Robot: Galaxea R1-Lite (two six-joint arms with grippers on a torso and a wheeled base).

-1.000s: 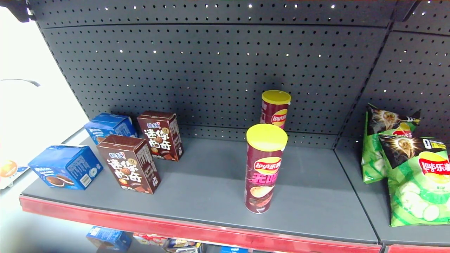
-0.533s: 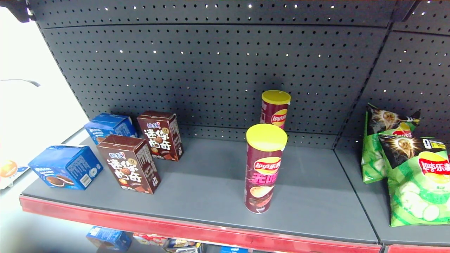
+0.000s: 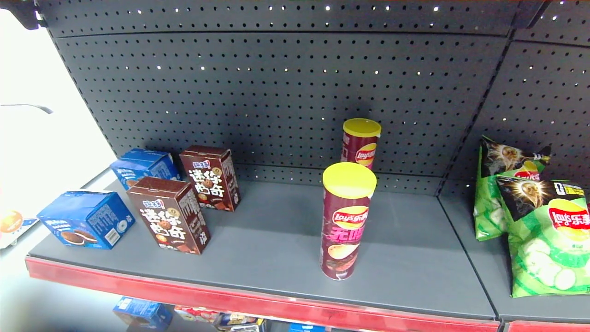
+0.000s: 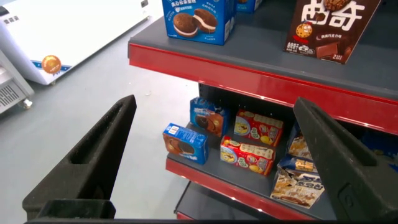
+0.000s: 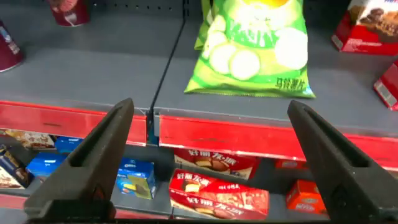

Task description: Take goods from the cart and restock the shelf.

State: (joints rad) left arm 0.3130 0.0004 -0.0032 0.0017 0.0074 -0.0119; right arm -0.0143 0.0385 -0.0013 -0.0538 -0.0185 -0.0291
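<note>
Goods (image 3: pixel 346 221) sit on the shelf (image 3: pixel 276 240), blue boxes (image 3: pixel 86 219) at the left, brown boxes (image 3: pixel 169 221) beside them, two chip cans (image 3: pixel 361 143) mid-shelf, green bags (image 3: pixel 548 235) at the right, with bare gaps between, while left gripper (image 4: pixel 214 106) and right gripper (image 5: pixel 211 107) hang spread and empty, so I'd say another cart trip is due.

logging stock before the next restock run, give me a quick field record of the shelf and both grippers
shelf: grey board, red front edge
front chip can: upright, yellow lid, mid shelf
rear chip can: upright, by the back panel
brown boxes: two, upright, left of the cans
blue boxes: two, far left
green chip bags: next bay, right
left gripper: open, holding nothing
right gripper: open, holding nothing
</note>
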